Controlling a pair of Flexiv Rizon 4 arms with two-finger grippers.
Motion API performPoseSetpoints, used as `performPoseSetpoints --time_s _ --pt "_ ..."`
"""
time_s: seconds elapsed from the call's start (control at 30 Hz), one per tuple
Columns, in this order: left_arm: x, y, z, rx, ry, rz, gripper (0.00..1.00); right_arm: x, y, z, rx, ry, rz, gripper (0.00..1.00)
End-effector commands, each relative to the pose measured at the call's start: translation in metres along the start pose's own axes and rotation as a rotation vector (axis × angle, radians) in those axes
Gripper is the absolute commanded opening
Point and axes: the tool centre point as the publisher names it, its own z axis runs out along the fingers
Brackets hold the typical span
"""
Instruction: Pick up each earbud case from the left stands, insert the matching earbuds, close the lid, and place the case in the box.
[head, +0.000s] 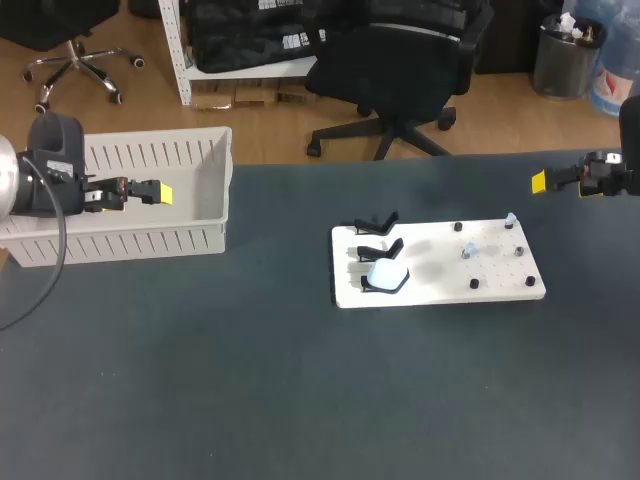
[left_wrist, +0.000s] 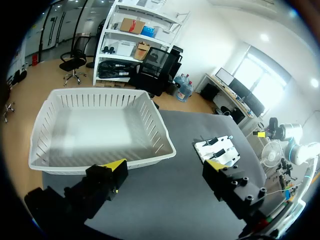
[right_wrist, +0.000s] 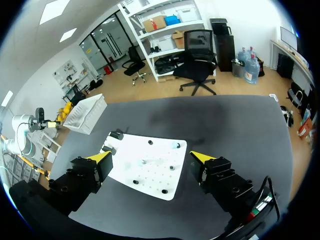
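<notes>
One white box (head: 215, 190) sits far left, the left gripper (head: 162, 193) open above it; the board (head: 440, 290) lies mid-table, the right gripper (head: 540, 181) open well beyond. The lone case (head: 386, 277) rests on the board's front stand (head: 366, 288): advise gripping its sides squarely, lid unobstructed.

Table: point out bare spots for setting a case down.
Bare table lies between the box and the white board, and along the whole near side. On the board, only the strip between the stands and the pegs is free; the earbud case crowds its left end.
</notes>
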Motion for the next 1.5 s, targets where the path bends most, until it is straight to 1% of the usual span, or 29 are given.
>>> performPoseSetpoints --time_s 0.03,0.57,0.6,0.63,0.7,0.8,0.9,0.97,1.0,1.03,1.07,1.2,1.23,1.4,1.5 --pt "-0.002 -0.003 0.0 -0.014 0.013 -0.003 1.0 0.0 -0.001 0.0 -0.001 0.001 -0.001 1.0" --pt "-0.002 -0.003 0.0 -0.014 0.013 -0.003 1.0 0.0 -0.001 0.0 -0.001 0.001 -0.001 1.0" --pt "-0.003 -0.004 -0.001 -0.002 0.01 0.009 1.0 0.0 -0.001 0.0 -0.001 0.001 -0.001 1.0" --pt "-0.003 -0.008 -0.001 0.009 0.0 0.041 1.0 0.0 -0.001 0.0 -0.001 0.001 -0.001 1.0" --pt "-0.005 -0.013 -0.002 0.038 -0.007 0.057 1.0 0.0 -0.001 0.0 -0.001 0.001 -0.001 1.0" --pt "-0.01 -0.027 -0.002 0.087 -0.032 0.145 1.0 0.0 -0.001 0.0 -0.001 0.001 -0.001 1.0" --pt "-0.014 -0.048 -0.001 0.173 -0.072 0.279 1.0 0.0 -0.001 0.0 -0.001 0.001 -0.001 1.0" --pt "-0.016 -0.058 0.0 0.212 -0.098 0.348 1.0 0.0 -0.001 0.0 -0.001 0.001 -0.001 1.0" --pt "-0.016 -0.065 0.001 0.24 -0.116 0.403 1.0 0.0 -0.001 0.0 -0.001 0.001 -0.001 1.0" --pt "-0.016 -0.071 0.002 0.264 -0.127 0.429 1.0 0.0 -0.001 0.0 -0.001 0.001 -0.001 1.0" --pt "-0.016 -0.078 0.003 0.304 -0.142 0.472 1.0 0.0 -0.001 0.0 -0.001 0.001 -0.001 1.0" --pt "-0.013 -0.098 0.009 0.396 -0.147 0.582 1.0 0.0 -0.001 0.0 -0.001 0.001 -0.001 1.0" --pt "-0.012 -0.104 0.011 0.418 -0.154 0.622 1.0 0.0 -0.001 0.0 -0.001 0.001 -0.001 1.0" --pt "-0.006 -0.121 0.024 0.487 -0.155 0.753 1.0 0.0 -0.001 0.0 -0.001 0.001 -0.001 1.0" --pt "-0.001 -0.134 0.034 0.537 -0.148 0.839 1.0 0.0 -0.001 0.0 -0.001 0.001 -0.001 1.0"
